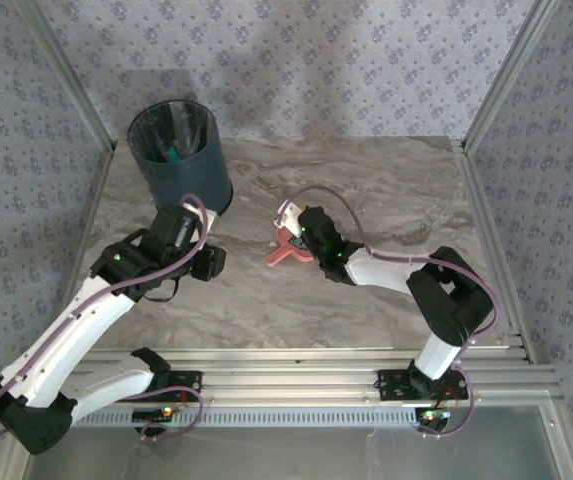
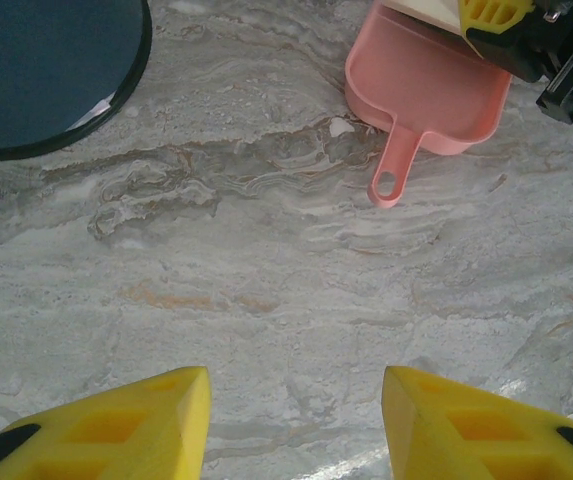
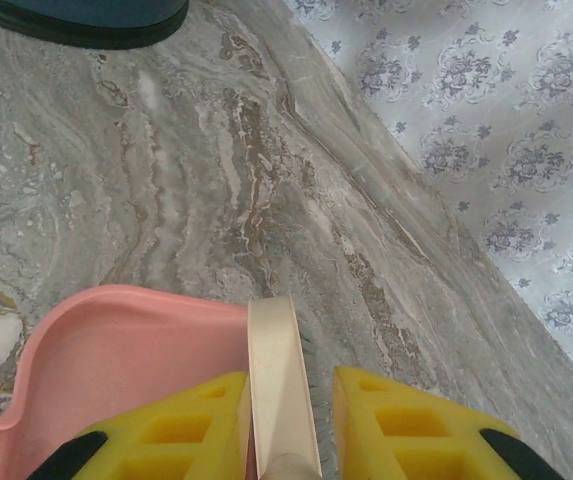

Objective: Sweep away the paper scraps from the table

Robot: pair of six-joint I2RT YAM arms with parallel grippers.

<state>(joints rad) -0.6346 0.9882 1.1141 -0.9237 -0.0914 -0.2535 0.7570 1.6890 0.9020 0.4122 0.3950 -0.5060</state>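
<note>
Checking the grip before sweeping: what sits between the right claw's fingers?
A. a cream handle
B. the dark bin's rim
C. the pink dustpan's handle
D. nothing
A: the right wrist view shows the right claw closed on a cream handle, with the pink dustpan lying beneath it.

On table (image 1: 386, 190), dustpan (image 1: 284, 256) lies right of bin (image 1: 188, 172).

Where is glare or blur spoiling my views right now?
Top external: even light, soft shadows on the back wall, no glare on the table. Left wrist: table sharp, the open left gripper blurred up close, faint glare streaks beside it. Right wrist: the right gripper and the cream handle it clamps look soft; table beyond is sharper.
</note>
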